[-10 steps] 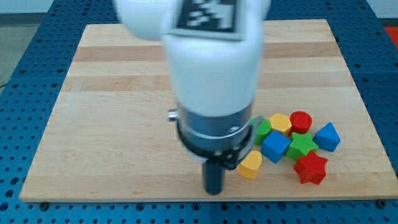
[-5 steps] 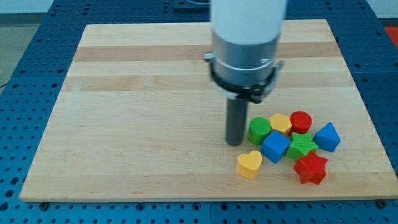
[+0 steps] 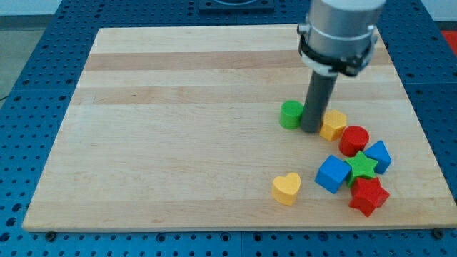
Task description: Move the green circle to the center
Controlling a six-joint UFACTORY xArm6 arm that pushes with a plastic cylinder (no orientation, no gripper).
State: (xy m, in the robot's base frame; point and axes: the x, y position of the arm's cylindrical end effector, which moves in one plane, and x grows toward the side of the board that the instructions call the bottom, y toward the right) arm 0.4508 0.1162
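Observation:
The green circle (image 3: 290, 114) lies on the wooden board (image 3: 178, 107), right of the board's middle. My tip (image 3: 311, 130) stands right against its right side, between it and a yellow block (image 3: 333, 124). The rod rises from there to the arm's grey and white body at the view's top right.
To the right and below sit a red circle (image 3: 354, 140), a green star (image 3: 363, 165), a blue block (image 3: 379, 156), a blue cube (image 3: 332, 173) and a red star (image 3: 368, 196). A yellow heart (image 3: 286, 188) lies apart near the bottom edge.
My tip moved from the bottom of the board up and to the right. The green circle went up and left out of the cluster, and the other blocks were pushed apart.

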